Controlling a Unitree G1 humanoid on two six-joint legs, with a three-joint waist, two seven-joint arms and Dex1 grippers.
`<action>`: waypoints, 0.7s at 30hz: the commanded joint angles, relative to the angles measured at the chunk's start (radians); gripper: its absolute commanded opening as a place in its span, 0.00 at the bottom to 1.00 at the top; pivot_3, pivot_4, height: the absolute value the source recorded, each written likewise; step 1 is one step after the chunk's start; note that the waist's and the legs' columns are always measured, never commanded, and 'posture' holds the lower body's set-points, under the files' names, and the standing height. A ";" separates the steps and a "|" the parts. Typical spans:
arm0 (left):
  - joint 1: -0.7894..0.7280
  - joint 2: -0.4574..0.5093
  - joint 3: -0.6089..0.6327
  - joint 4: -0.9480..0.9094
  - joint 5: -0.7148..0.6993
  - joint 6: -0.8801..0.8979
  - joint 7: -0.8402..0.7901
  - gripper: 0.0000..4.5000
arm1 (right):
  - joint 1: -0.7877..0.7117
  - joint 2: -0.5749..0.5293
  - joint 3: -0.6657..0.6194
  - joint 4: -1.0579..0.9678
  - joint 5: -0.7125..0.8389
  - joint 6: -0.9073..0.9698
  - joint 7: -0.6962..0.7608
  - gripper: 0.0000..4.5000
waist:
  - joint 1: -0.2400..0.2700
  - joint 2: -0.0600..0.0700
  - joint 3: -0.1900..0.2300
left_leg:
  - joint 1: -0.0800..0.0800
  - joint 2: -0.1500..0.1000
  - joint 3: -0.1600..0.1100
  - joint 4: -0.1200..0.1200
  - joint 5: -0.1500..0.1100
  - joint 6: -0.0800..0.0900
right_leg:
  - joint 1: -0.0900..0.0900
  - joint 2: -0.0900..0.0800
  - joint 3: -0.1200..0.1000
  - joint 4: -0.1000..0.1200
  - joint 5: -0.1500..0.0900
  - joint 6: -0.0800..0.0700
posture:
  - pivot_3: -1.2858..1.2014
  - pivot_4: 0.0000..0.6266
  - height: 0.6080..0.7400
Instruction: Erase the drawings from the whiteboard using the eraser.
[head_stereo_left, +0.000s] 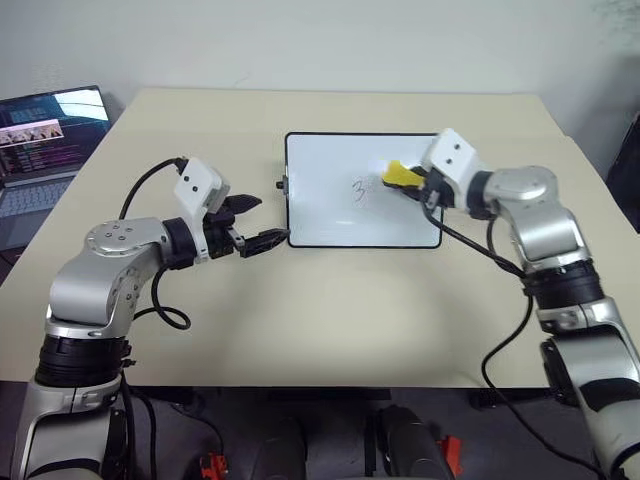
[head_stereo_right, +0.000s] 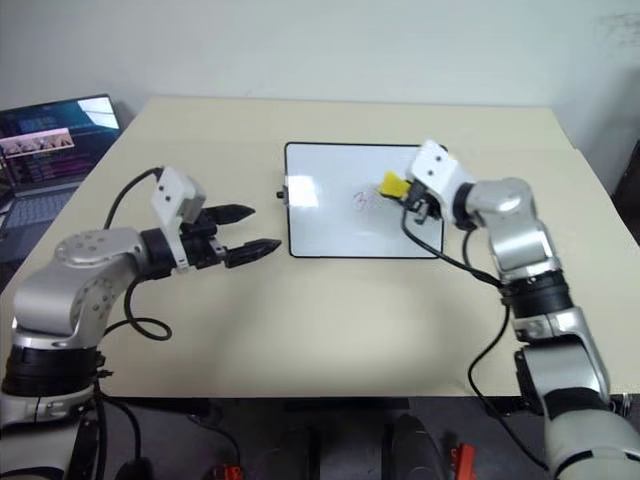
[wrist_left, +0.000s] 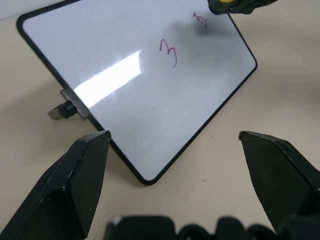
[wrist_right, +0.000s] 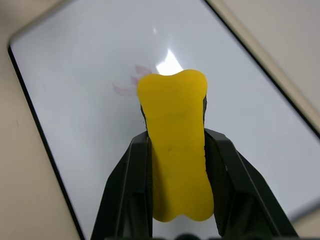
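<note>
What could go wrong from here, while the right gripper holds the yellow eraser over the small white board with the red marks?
1. The small black-framed glossy whiteboard lies loose on the beige table; the open left gripper is beside it, not holding it, so wiping may push it.
2. The right gripper pinches only the narrow waist of the yellow eraser block, which may twist or slip under pressure.
3. The red "3" drawing may be missed.

Whiteboard (head_stereo_left: 330, 225) on table (head_stereo_left: 300, 320) (laptop (head_stereo_left: 45, 150) far left).
</note>
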 joint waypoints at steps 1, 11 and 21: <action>-0.030 0.030 0.020 -0.013 -0.002 -0.012 -0.018 1.00 | 0.015 -0.107 -0.062 -0.026 -0.001 -0.045 0.002 0.24 | 0.000 0.000 0.000 | 0.000 0.000 0.000 0.000 0.000 0.000 | 0.000 0.000 0.000 0.000 0.000 0.000 | 0.52 0.24 1.00; -0.054 0.053 0.023 -0.009 0.001 -0.015 -0.039 1.00 | -0.027 -0.244 -0.080 0.075 0.008 -0.160 0.043 0.24 | -0.006 -0.001 0.001 | 0.000 0.000 0.003 0.000 0.000 0.000 | 0.000 0.000 0.002 -0.001 0.000 0.001 | 0.52 0.24 1.00; -0.061 0.050 0.023 -0.010 0.008 -0.028 -0.036 1.00 | -0.070 -0.165 -0.097 0.075 0.081 -0.167 0.040 0.24 | -0.010 -0.001 0.001 | 0.001 0.000 0.003 -0.001 0.000 0.000 | 0.000 -0.001 0.003 -0.001 0.000 0.000 | 0.52 0.24 1.00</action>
